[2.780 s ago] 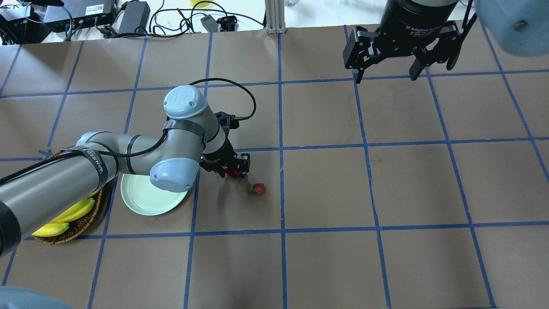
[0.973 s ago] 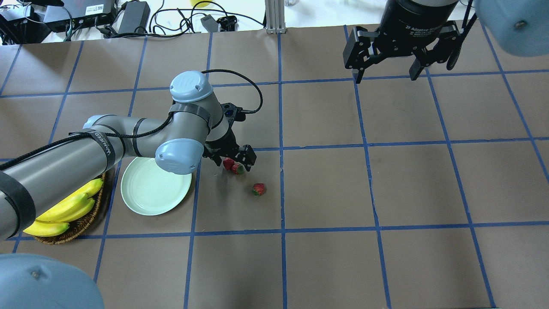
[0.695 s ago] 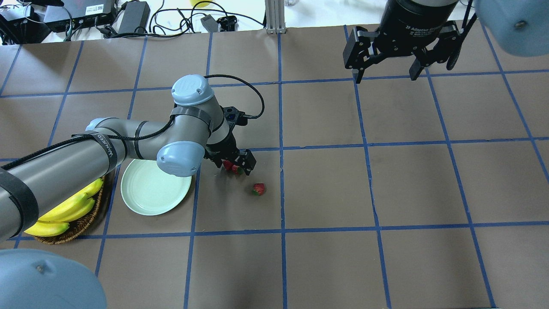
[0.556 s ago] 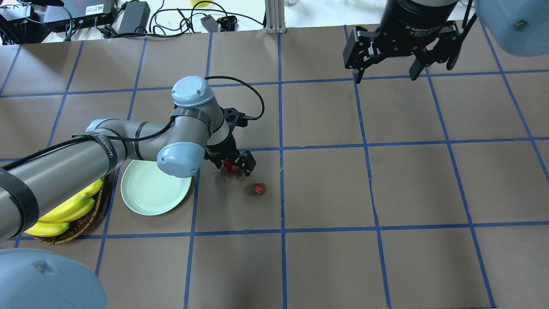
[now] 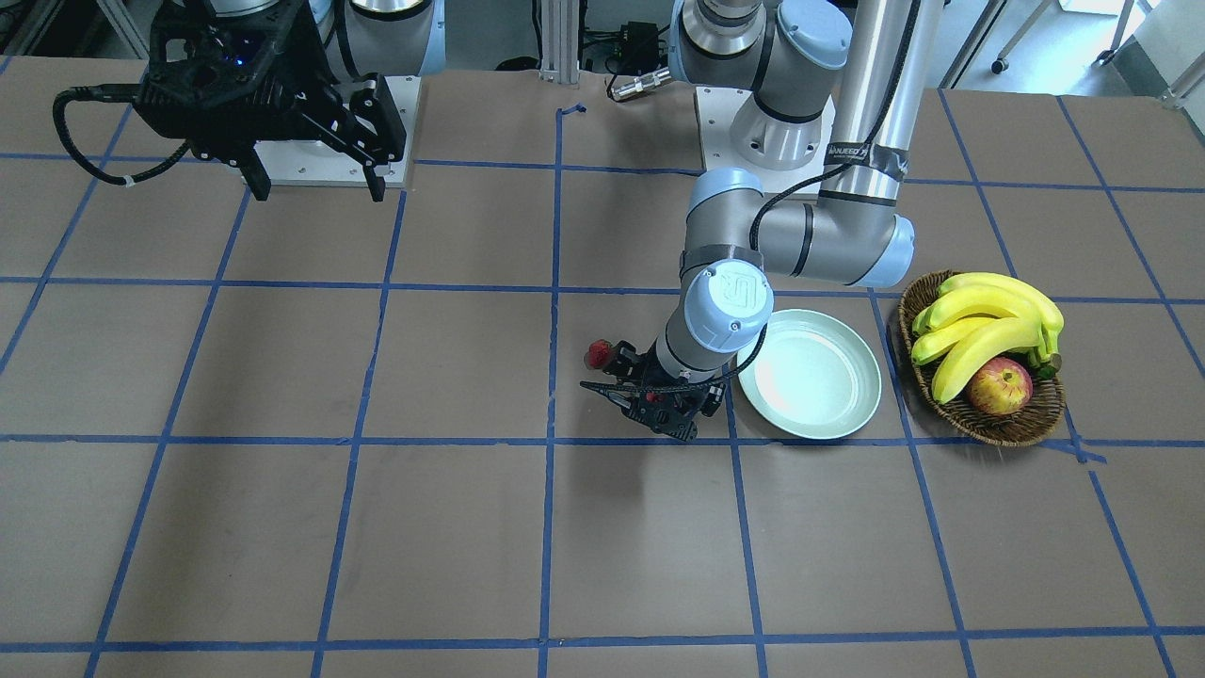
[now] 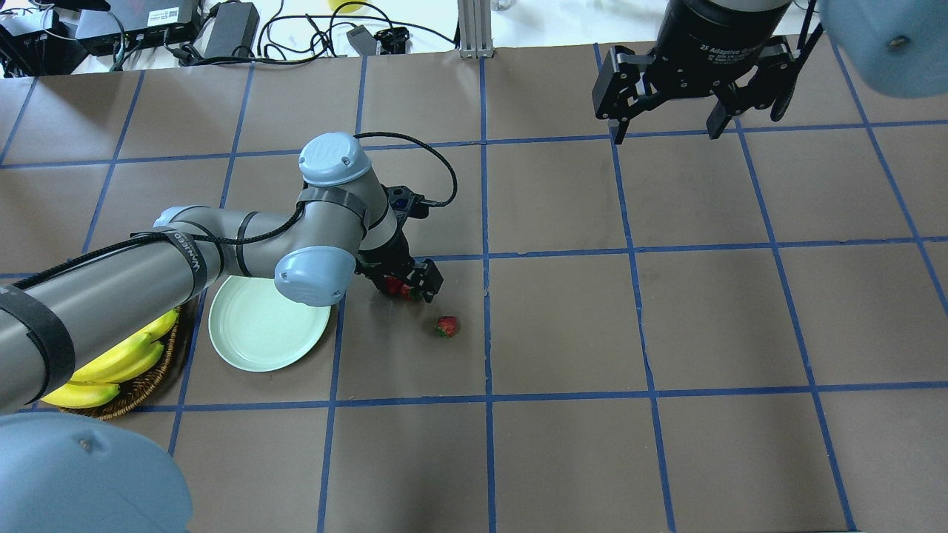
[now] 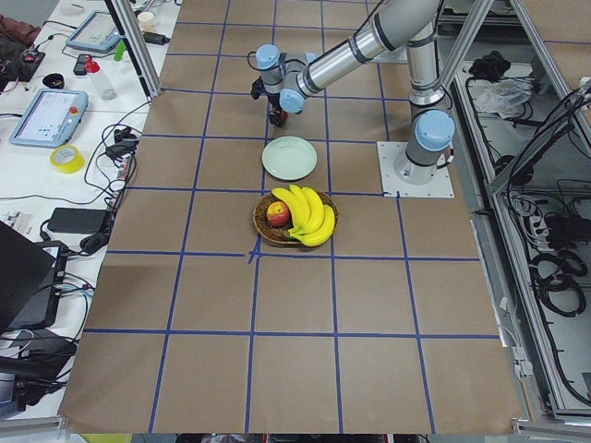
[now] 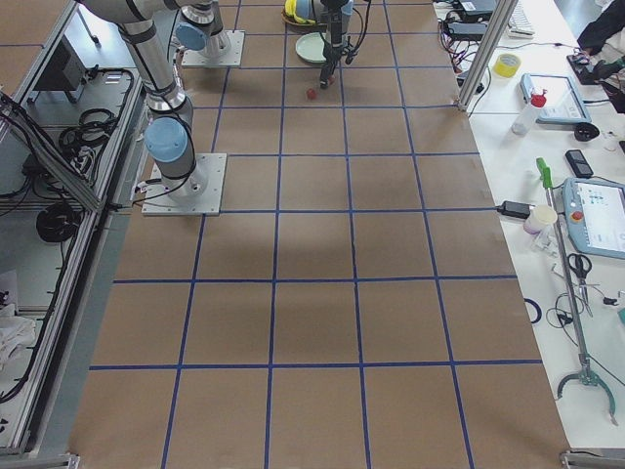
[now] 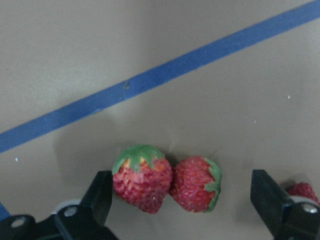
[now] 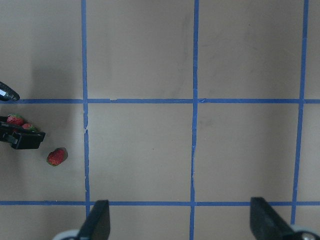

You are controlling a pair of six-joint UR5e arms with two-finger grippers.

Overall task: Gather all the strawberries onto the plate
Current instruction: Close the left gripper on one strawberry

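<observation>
Two strawberries (image 9: pixel 142 177) (image 9: pixel 195 182) lie side by side, touching, on the brown paper. My left gripper (image 9: pixel 185 200) is open and low over them, with one finger on each side of the pair. In the overhead view the gripper (image 6: pixel 406 285) partly covers them. The third strawberry (image 6: pixel 446 326) lies alone to the right, and also shows in the front view (image 5: pixel 598 354). The pale mint plate (image 6: pixel 252 337) sits empty to the left of the gripper, partly under my left arm. My right gripper (image 6: pixel 664 135) is open, empty and high at the far right.
A wicker basket (image 5: pixel 998 428) with bananas (image 5: pixel 984 325) and an apple (image 5: pixel 998 386) stands just beyond the plate (image 5: pixel 819 405), at the table's left side. Cables and power bricks (image 6: pixel 229 29) lie past the far edge.
My left gripper, which was already low over the two strawberries a second ago, has opened wider. The strawberries, the plate and the right arm have not moved.
</observation>
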